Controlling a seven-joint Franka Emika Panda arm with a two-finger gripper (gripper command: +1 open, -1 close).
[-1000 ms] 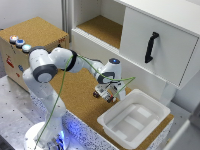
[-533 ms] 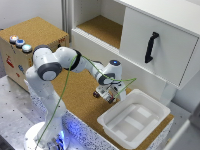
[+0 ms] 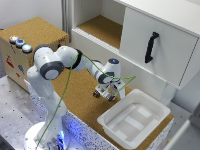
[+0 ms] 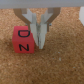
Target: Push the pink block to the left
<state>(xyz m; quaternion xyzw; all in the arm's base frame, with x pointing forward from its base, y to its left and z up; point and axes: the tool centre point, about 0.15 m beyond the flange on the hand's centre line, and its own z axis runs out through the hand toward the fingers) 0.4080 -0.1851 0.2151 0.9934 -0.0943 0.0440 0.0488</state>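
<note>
In the wrist view the pink block (image 4: pixel 23 39) is a small reddish-pink cube with dark letters on its faces. It rests on the cork surface (image 4: pixel 60 65). My gripper (image 4: pixel 40 44) stands right beside it, its fingertips close together with nothing between them, and the nearer finger (image 4: pixel 35 31) is touching or almost touching the block's side. In the exterior view my gripper (image 3: pixel 104 95) is low over the cork board, just to the exterior view's left of the white bin. There the gripper mostly hides the block.
A white plastic bin (image 3: pixel 150 107) sits close on the exterior view's right of the gripper. A white cabinet with a black handle (image 3: pixel 151 47) and an open shelf (image 3: pixel 100 27) stands behind. A wooden box with round push-buttons (image 3: pixel 20 43) is at the far left.
The gripper has shifted slightly toward the exterior view's left and a little higher, staying close to the cork surface.
</note>
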